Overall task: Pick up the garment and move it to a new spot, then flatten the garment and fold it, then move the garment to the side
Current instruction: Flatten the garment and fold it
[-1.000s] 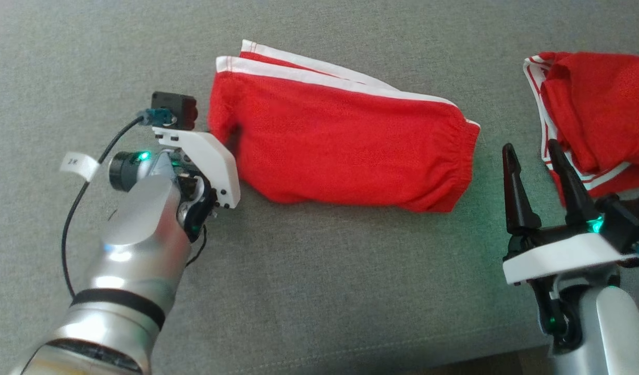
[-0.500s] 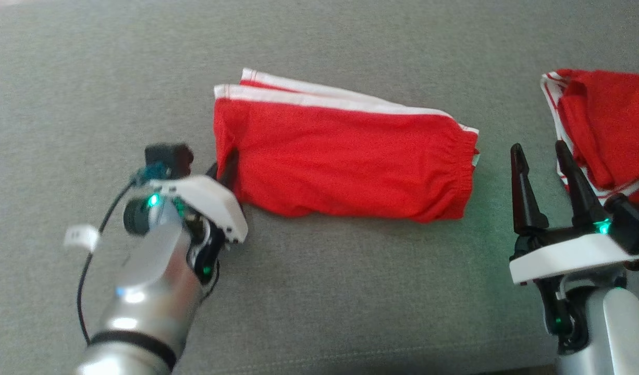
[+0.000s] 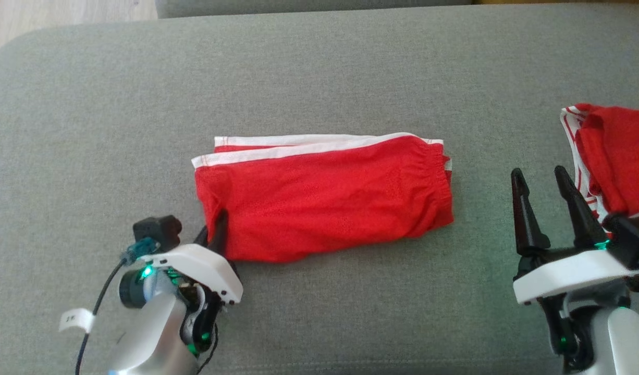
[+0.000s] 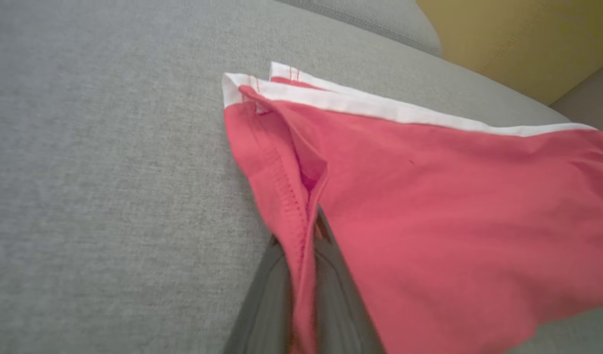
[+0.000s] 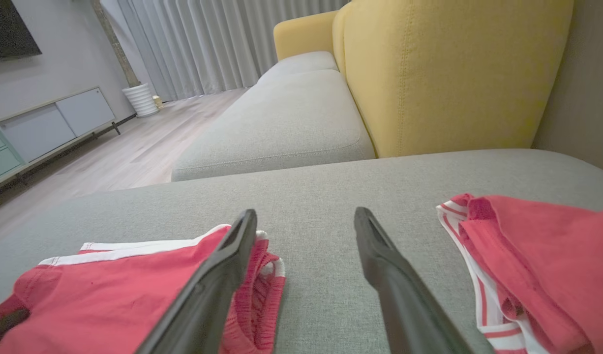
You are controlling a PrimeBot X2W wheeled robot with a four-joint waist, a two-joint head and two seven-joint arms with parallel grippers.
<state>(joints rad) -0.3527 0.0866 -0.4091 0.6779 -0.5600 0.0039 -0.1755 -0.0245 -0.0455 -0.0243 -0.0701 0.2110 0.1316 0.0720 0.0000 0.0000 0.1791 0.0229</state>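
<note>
The folded garment (image 3: 319,203) lies mid-sofa (image 3: 319,78), long axis left to right, with the nearer left hand (image 3: 218,234) clamped on its left hem corner and the right hand (image 3: 538,177) wide, empty, apart from the waistband end.

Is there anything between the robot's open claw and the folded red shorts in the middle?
No. Only bare grey cushion lies between the right gripper and the folded red shorts. The head view shows that gap plainly.
</note>
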